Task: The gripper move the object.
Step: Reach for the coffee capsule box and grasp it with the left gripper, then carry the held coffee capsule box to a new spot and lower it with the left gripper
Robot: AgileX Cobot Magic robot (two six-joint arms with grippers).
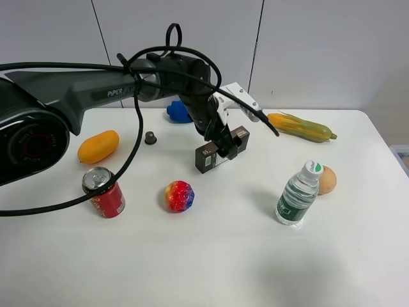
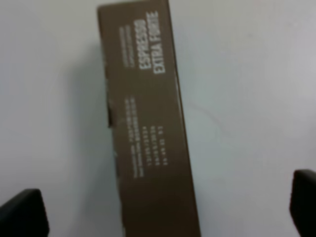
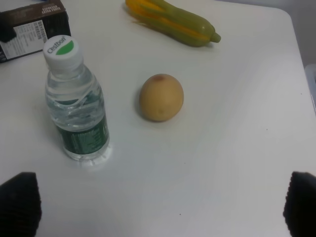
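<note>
The object, a dark brown carton with white print, lies flat near the middle of the white table. My left gripper hangs over its middle, with a finger on either side. In the left wrist view the carton runs between the two black fingertips, with a gap on each side; the left gripper is open. The right gripper is open and empty, above the table near a water bottle. The carton's end shows at that view's corner.
A red soda can, an orange mango and a small dark cap lie on the left. A multicoloured ball sits in front of the carton. A blue object lies behind the arm. A water bottle, a peach-coloured fruit and a yellow-green corn cob are on the right.
</note>
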